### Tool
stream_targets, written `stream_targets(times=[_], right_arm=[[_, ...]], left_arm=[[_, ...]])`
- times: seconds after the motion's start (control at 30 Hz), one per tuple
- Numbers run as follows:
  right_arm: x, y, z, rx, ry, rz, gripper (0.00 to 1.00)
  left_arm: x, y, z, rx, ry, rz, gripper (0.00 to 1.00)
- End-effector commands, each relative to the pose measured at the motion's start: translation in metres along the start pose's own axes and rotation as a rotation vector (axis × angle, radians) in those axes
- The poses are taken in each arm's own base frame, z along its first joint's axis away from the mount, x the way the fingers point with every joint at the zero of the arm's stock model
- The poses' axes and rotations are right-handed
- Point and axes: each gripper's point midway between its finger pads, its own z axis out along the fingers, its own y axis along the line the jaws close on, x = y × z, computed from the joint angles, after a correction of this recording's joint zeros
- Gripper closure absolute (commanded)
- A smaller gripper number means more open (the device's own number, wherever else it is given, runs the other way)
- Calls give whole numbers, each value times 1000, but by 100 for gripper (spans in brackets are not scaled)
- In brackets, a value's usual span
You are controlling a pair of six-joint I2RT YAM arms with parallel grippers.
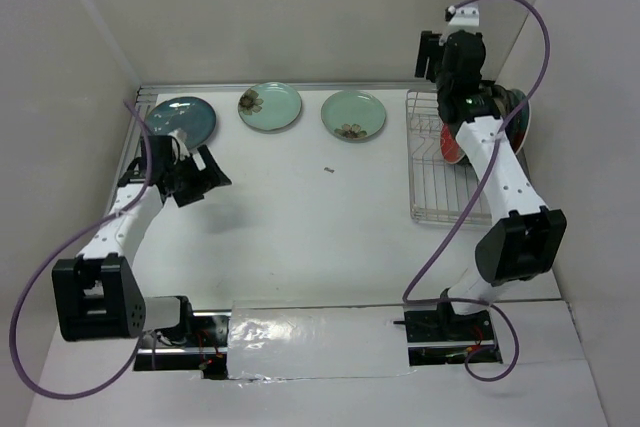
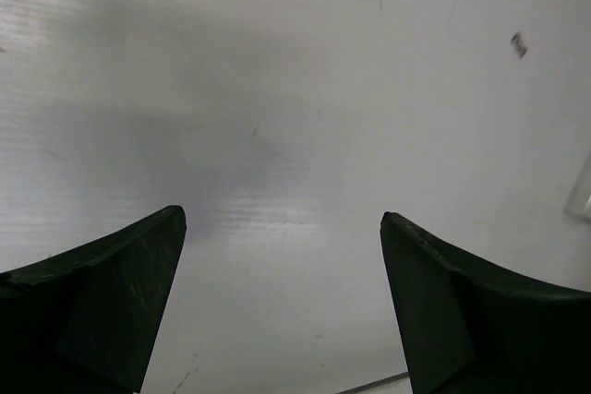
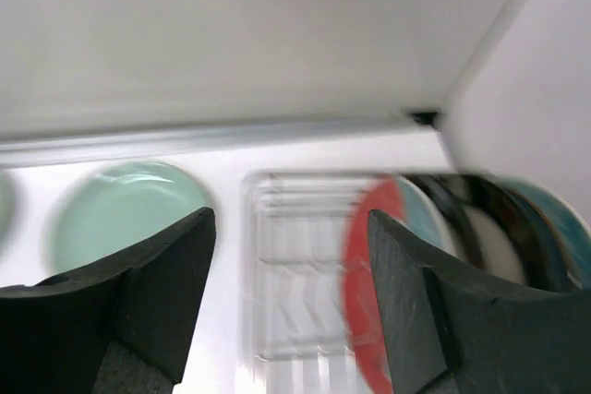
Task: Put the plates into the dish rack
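Our left gripper hangs over bare desk, fingers spread wide with nothing between them. Just beyond it a dark teal plate lies flat on the desk. Further to that gripper's right lie a pale mint plate and a second mint plate. Our right gripper is raised over the far end of the dish rack, fingers likewise apart and empty. Below its right finger a red plate stands on edge in the rack, with darker plates standing just behind it. The second mint plate lies under the left finger.
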Motion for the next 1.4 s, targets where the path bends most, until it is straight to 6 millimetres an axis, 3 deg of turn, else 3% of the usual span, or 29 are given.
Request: stream_targets(times=[0.0, 0.03, 0.07, 0.13, 0.2, 0.3, 0.47, 0.57, 0.73, 0.97, 1.17, 1.23, 1.37], right_arm=[[-20, 48, 1, -212, 29, 111, 25], [-11, 64, 9, -259, 60, 118, 24], [-16, 82, 8, -322, 59, 157, 21], [3, 113, 15, -428, 108, 193, 21], [10, 137, 17, -507, 118, 260, 20], [35, 166, 20, -580, 157, 297, 18], [69, 206, 13, -646, 234, 271, 17], [86, 214, 7, -688, 274, 297, 17], [98, 224, -2, -735, 306, 302, 17], [126, 232, -16, -767, 363, 282, 17], [139, 227, -25, -761, 392, 278, 17], [139, 225, -27, -762, 389, 269, 16], [148, 218, -25, -735, 416, 268, 17]], left_arm=[[-58, -15, 2, 113, -108, -112, 1], [-63, -13, 6, 120, -109, -170, 1], [-68, -3, 12, 126, -105, -220, 1], [-84, 5, 15, 129, -148, -294, 1], [-101, 23, 16, 101, -203, -363, 1], [-127, 42, 18, 99, -283, -472, 1], [-150, 69, 44, 115, -376, -630, 2], [-158, 80, 64, 138, -380, -707, 6], [-151, 104, 102, 152, -415, -861, 9], [-174, 128, 124, 123, -508, -917, 12], [-170, 150, 157, 72, -486, -978, 15], [-170, 155, 166, 61, -474, -985, 18], [-178, 157, 172, 53, -468, -976, 37]])
